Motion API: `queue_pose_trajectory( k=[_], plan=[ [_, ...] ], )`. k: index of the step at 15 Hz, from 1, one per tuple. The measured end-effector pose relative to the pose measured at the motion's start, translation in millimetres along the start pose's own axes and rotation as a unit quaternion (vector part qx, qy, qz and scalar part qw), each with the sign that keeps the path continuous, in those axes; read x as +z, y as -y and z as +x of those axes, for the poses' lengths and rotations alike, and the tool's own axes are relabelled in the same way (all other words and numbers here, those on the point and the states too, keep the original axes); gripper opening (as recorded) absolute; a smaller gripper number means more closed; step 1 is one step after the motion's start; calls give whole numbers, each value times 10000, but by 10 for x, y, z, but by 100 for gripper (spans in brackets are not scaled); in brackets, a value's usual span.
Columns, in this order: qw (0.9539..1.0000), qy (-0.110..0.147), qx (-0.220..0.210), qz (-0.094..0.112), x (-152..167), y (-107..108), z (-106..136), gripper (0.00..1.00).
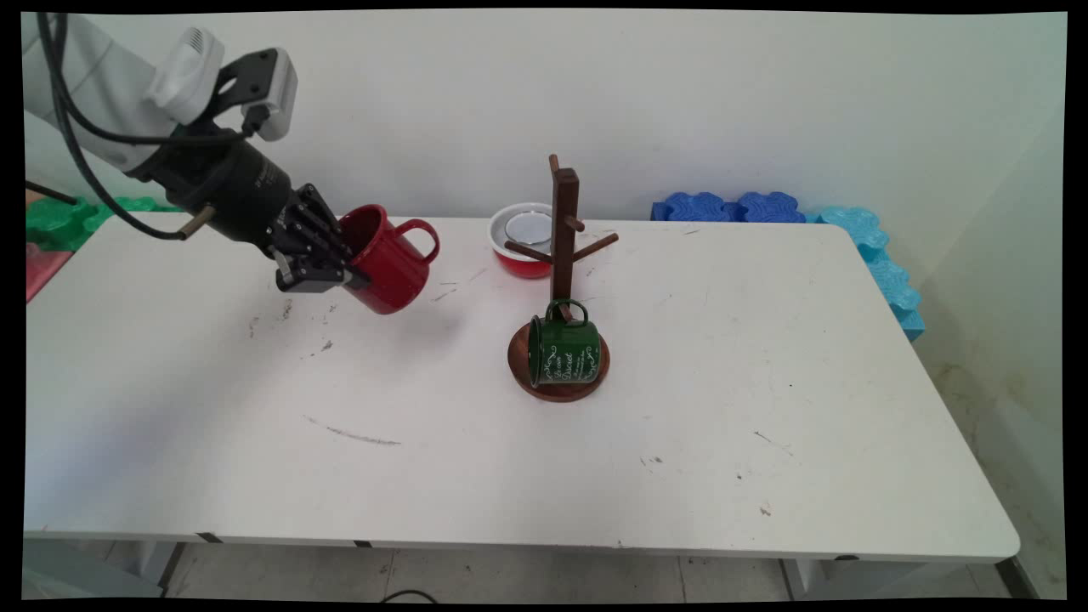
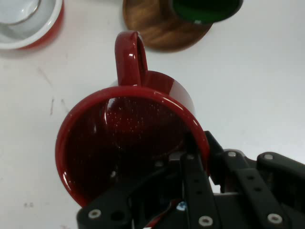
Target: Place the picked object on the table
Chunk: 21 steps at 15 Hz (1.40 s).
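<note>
One finger inside and one outside, the gripper (image 1: 327,270) pinches the red mug (image 1: 387,259) by its rim above the desk (image 1: 544,442), so keeping that clamp firm guards against slipping while its handle (image 2: 129,57) points away.

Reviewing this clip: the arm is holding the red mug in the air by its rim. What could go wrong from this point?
1. The tool pinches only the rim of the red mug, one finger inside, so the tilted mug could slip or rotate and drop onto the table.
2. The mug's handle points toward the wooden mug tree; moving that way could knock its pegs or tip it.
3. The green mug lies on its side on the tree's base and might roll off if jolted.
</note>
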Motion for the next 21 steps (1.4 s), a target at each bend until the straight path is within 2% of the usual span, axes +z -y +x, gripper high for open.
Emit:
queue_pose_trajectory(
  k=[5,10,21],
  plan=[
    [9991,257,316,146,183,182,-133,0],
    [9962,498,668,232,483,352,-255,0],
    [9892,786,1190,329,1040,658,-368,0]
  ],
)
